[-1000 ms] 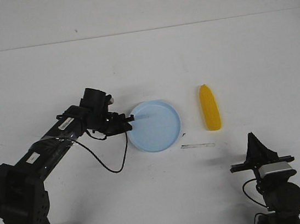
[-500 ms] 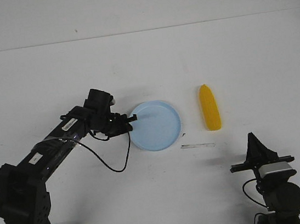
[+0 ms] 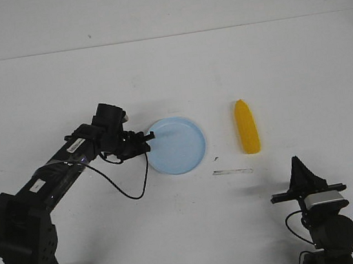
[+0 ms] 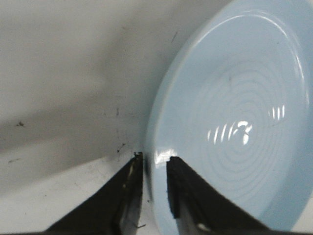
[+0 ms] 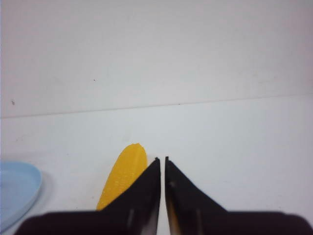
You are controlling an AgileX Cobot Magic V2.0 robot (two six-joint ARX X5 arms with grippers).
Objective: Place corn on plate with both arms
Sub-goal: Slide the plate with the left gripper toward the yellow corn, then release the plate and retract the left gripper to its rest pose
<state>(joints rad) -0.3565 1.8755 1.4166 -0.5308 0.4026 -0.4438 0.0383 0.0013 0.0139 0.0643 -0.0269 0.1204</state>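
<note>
The pale blue plate (image 3: 177, 145) sits at the table's middle, and my left gripper (image 3: 146, 139) holds its left rim. In the left wrist view the plate (image 4: 234, 122) fills the right half of the frame, and the left gripper (image 4: 154, 161) is shut on its rim, one finger inside and one outside. The yellow corn (image 3: 247, 126) lies lengthwise on the table to the right of the plate, apart from it. My right gripper (image 3: 296, 167) waits near the front right edge, shut and empty. In the right wrist view the right gripper (image 5: 162, 159) points just past the corn (image 5: 124, 174).
A thin grey strip (image 3: 232, 172) lies on the table between the plate and my right arm, with a small dark speck (image 3: 216, 159) beside it. A loose black cable (image 3: 132, 191) hangs from my left arm. The table's back edge (image 3: 164, 37) runs across the far side.
My left gripper has drawn back to the left and the plate has come with it, now a little farther from the corn. The right arm and the corn have not moved.
</note>
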